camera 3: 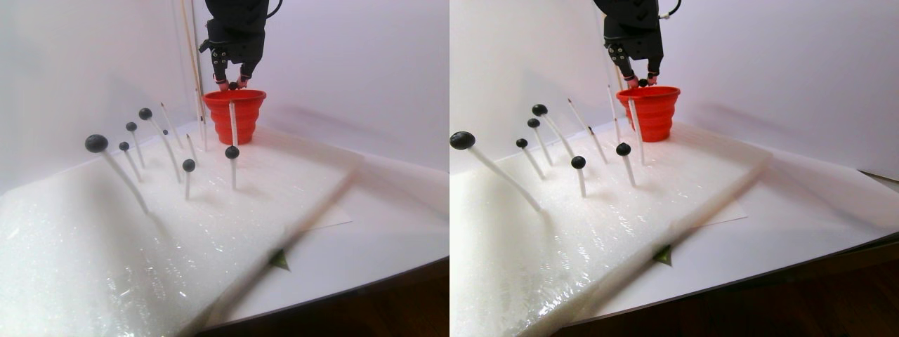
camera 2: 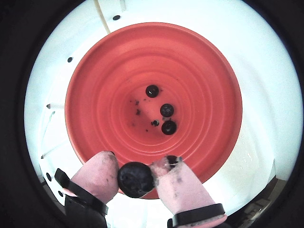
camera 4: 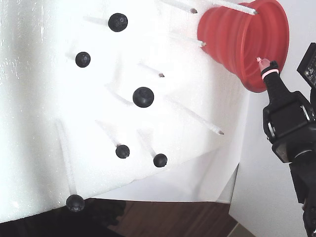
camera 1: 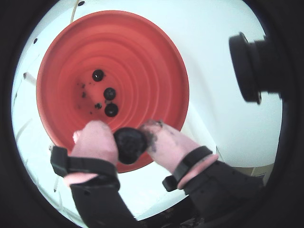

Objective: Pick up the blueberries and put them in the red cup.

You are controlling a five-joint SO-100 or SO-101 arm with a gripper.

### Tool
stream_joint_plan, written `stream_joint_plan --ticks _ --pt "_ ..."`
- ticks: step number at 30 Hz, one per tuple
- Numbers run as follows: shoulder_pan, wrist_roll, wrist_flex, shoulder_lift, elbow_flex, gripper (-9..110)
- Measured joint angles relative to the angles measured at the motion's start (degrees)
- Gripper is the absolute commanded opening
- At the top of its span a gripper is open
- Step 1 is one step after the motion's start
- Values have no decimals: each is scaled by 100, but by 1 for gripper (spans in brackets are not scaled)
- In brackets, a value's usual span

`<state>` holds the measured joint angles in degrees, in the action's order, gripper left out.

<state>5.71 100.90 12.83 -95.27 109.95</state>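
Note:
My gripper [camera 1: 129,140] has pink fingertips and is shut on one blueberry [camera 1: 130,145], held just over the near rim of the red cup [camera 1: 142,57]. Three blueberries [camera 1: 109,93] lie in the cup's bottom. Both wrist views show this; in the other one the gripper [camera 2: 137,176] holds the berry [camera 2: 135,179] above the cup [camera 2: 199,71]. In the stereo pair view the gripper [camera 3: 233,86] hangs over the cup [camera 3: 235,116] at the back. Several blueberries [camera 4: 143,96] sit on white sticks in the fixed view, left of the cup [camera 4: 242,39] and the gripper [camera 4: 266,66].
A white foam board [camera 3: 105,246] carries the berry sticks and some bare sticks [camera 4: 197,116]. A thin tall rod [camera 3: 189,42] stands left of the cup. A black camera [camera 1: 251,66] juts in at the right. Dark wood lies past the board's front edge.

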Motion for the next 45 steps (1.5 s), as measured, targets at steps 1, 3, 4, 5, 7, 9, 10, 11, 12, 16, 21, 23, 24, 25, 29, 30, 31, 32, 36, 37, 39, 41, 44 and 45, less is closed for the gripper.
stream_joint_plan --ticks 1,3,4,5,7,9,10,11,12,16,21,23,24,25,29,30,31,32,36,37,39,41,44,45 --pt "0 0 0 0 0 16" --pt "0 0 0 0 0 17" --pt "0 0 0 0 0 17" --pt "0 0 0 0 0 17" --pt "0 0 0 0 0 17" --pt "0 0 0 0 0 17" --pt "0 0 0 0 0 17" --pt "0 0 0 0 0 17" --pt "-9 0 0 -18 0 17" --pt "-9 0 -35 -26 0 17" --pt "-88 0 -255 -281 70 16" --pt "-149 9 -343 -404 149 16" --pt "-193 26 -396 -483 202 16" --pt "-220 70 -431 -545 264 16" --pt "-308 70 -580 -773 457 16" --pt "-325 35 -598 -826 492 16" --pt "-343 88 -642 -896 545 16" --pt "-352 105 -686 -949 589 16" --pt "-413 114 -870 -1195 703 16" --pt "-422 114 -896 -1239 729 16" --pt "-448 114 -958 -1345 809 16" --pt "-457 105 -1055 -1468 896 16" --pt "-483 105 -1230 -1670 1090 16" --pt "-510 105 -1274 -1740 1134 16"
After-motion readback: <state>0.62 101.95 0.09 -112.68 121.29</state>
